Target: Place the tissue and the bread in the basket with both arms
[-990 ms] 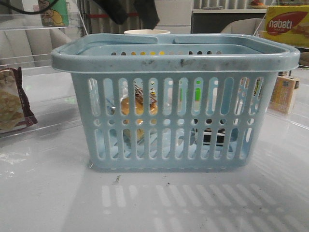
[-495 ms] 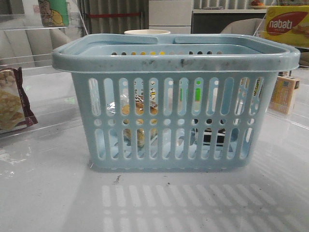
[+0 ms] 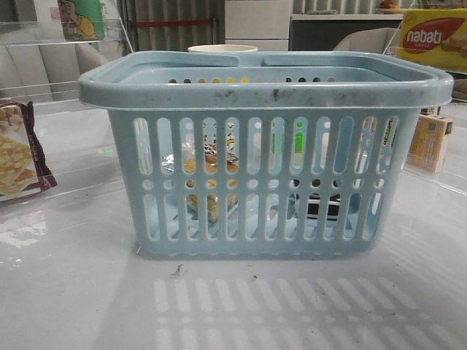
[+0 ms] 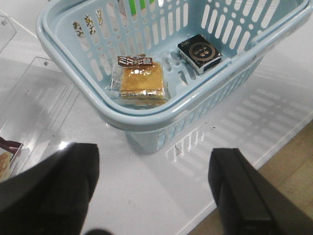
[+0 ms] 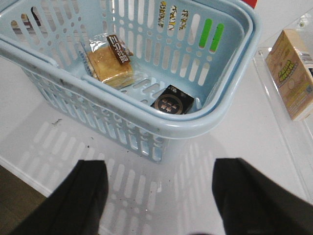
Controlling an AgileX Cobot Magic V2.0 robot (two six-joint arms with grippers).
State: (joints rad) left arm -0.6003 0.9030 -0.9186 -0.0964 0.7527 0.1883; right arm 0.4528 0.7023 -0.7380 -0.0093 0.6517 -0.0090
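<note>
My left jaws [image 4: 151,196] stand spread wide and empty, the two dark fingers [image 4: 49,191] filling the lower corners of the left wrist view, above the white desk [image 4: 146,181] and outside the basket [image 4: 142,117]. My right jaws [image 5: 161,200] are spread the same way, holding nothing, at the bottom of the right wrist view, also clear of the basket rim.

The light-blue basket sits in the middle of the front view [image 3: 263,95], upright on the desk, its scuffed rim toward the camera. Both task things lie on its floor. The bread [image 4: 142,84], golden-brown in its clear crinkly wrapper with a dark label at one end, lies flat near one end wall; in the front view it shows through the slots left of centre [image 3: 211,164]. The tissue [image 4: 199,53], a small black packet with a pale edge, lies apart from the bread, nearer the other end; in the right wrist view it sits close under the near rim [image 5: 172,100].

Outside the basket, a cracker packet [image 3: 18,153] lies at the left edge of the front view, a yellow nabati box [image 3: 432,38] stands at the upper right, and a tan carton [image 5: 293,73] lies at the right edge of the right wrist view.
</note>
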